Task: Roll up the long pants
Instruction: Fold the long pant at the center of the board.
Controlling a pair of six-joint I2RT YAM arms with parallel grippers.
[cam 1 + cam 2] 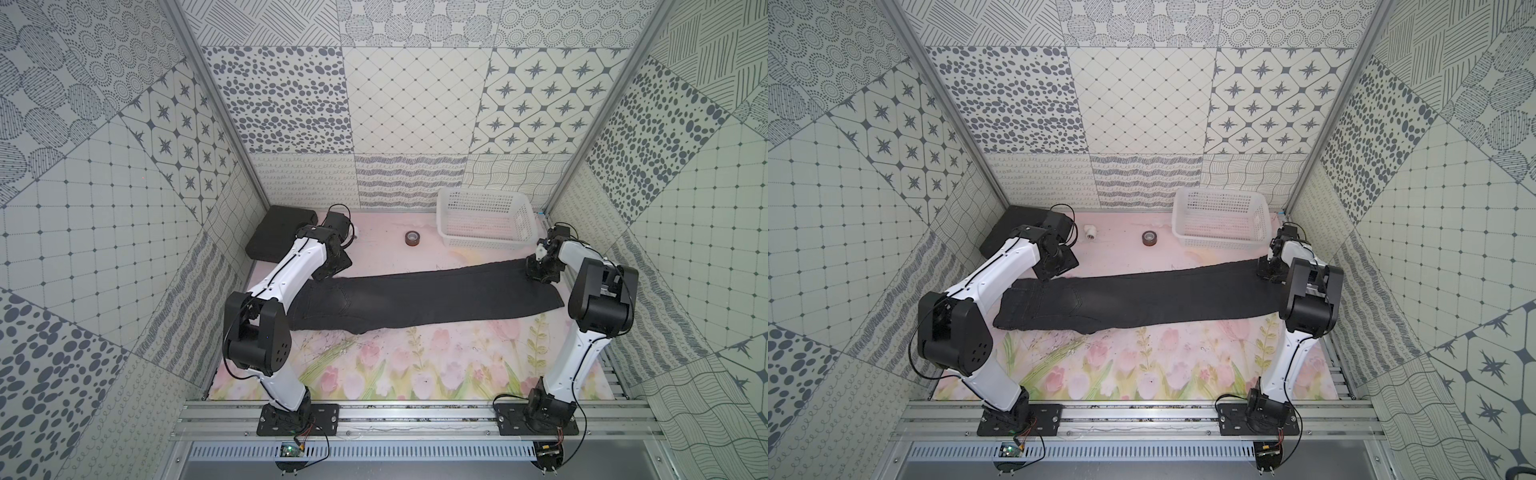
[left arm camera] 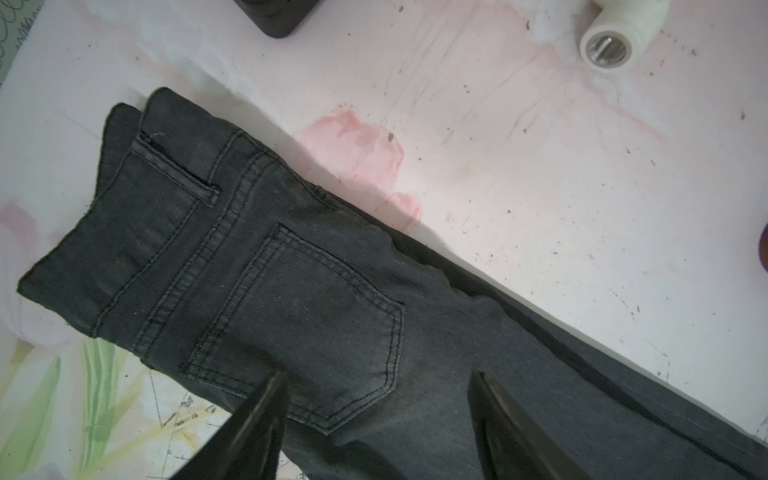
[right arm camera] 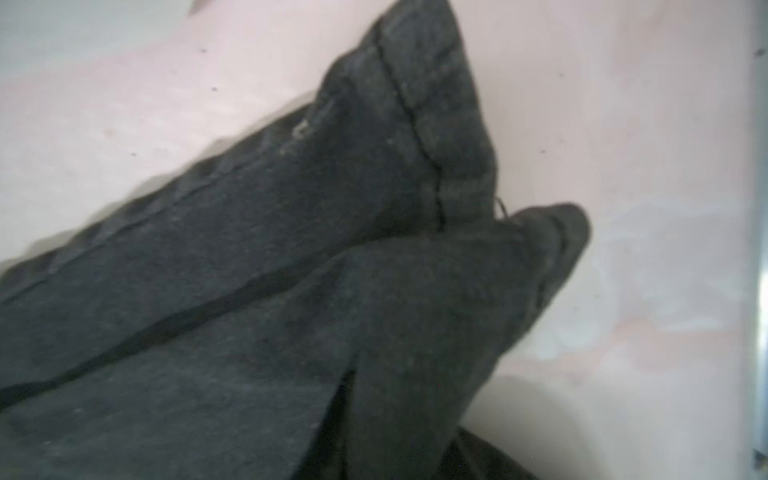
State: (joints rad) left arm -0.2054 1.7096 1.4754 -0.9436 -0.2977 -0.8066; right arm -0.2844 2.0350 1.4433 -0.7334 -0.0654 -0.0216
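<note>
The table [image 1: 374,374] has a cover with pink flowers and green leaves on it.

The long pants [image 1: 415,297] lie flat across the middle of the table, as both top views show [image 1: 1163,295]. They are dark grey, almost black. The two legs are folded one on top of the other. The waist end is on the left side and the leg ends are on the right side.

A white basket [image 1: 486,240] with holes in its walls sits at the back on the right, near the leg ends but not touching them. A black case [image 1: 274,232] lies in the back left corner.

The left gripper [image 2: 378,415] hangs over the pants close to the back pocket. Its two fingers [image 2: 270,415] are spread apart, and nothing is between them.

The right gripper [image 1: 538,276] is down at the far corner of the leg ends. It is squeezed tight on the cloth. In the right wrist view the hem [image 3: 436,145] is pulled up into a peak.

A small brown tape roll [image 1: 412,238] sits at the back between the case and the basket. A little white pipe piece [image 2: 611,41] lies on the table near the left arm.
</note>
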